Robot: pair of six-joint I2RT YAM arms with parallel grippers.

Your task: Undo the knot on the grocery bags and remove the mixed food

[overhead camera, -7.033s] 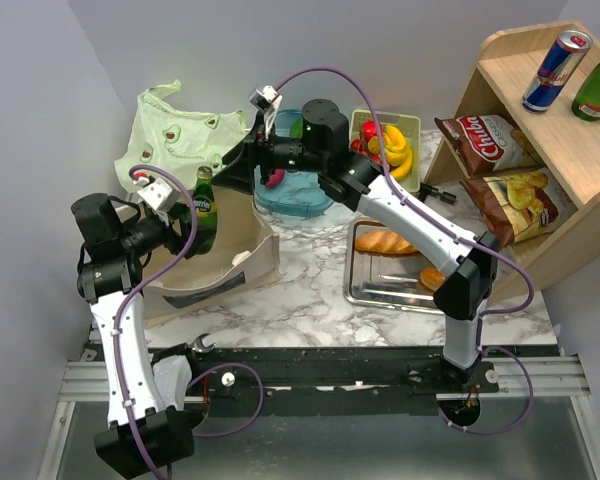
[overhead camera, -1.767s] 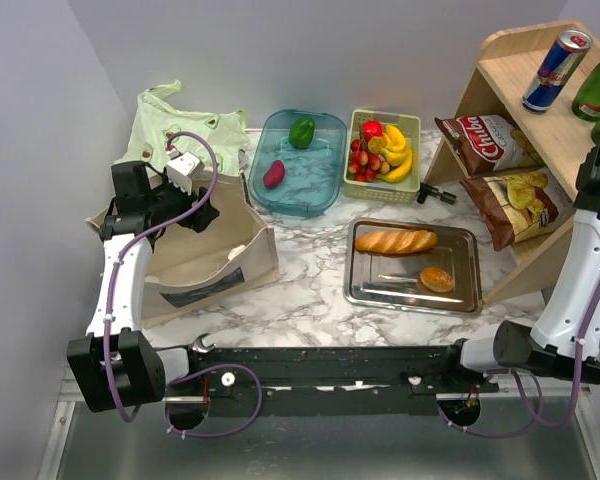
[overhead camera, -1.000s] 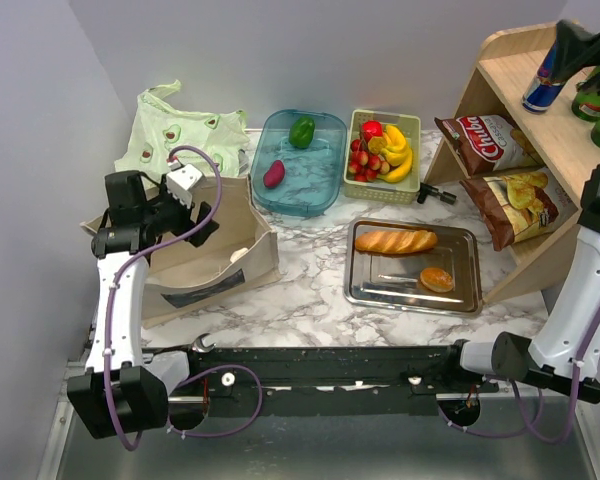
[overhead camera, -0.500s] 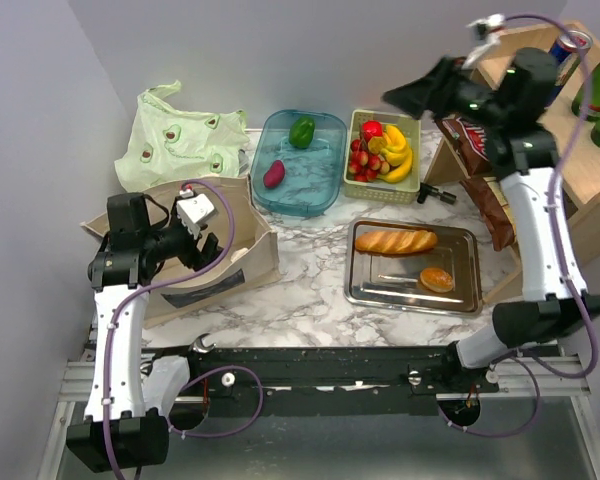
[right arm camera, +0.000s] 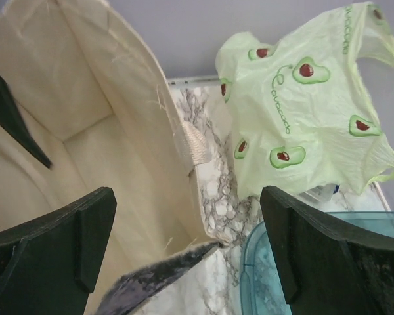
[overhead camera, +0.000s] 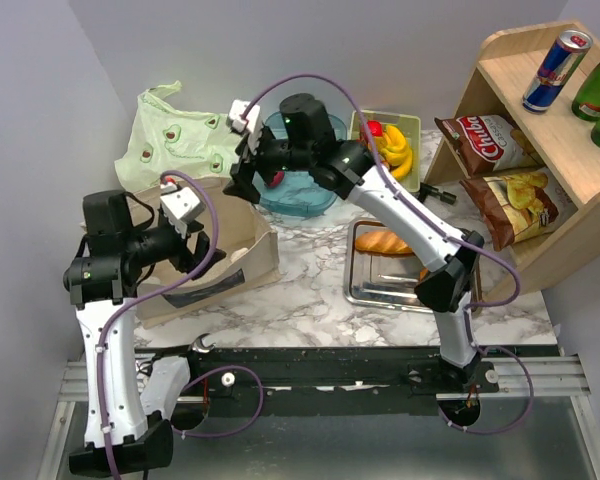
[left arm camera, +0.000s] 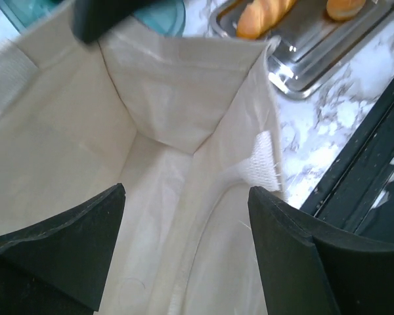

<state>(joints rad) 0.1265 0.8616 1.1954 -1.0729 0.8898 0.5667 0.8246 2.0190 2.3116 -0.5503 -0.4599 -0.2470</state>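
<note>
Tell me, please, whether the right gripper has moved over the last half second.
Yes: the right gripper has swung left, away from the wooden shelf, and now sits over the beige tote's far corner.

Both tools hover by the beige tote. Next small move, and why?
Probably back the left tool away from the beige tote: nothing shows inside it in either wrist view, and both it and the right tool are open, holding nothing.

Bright, even light; soft shadows

Two grocery bags, two crisp bags
</note>
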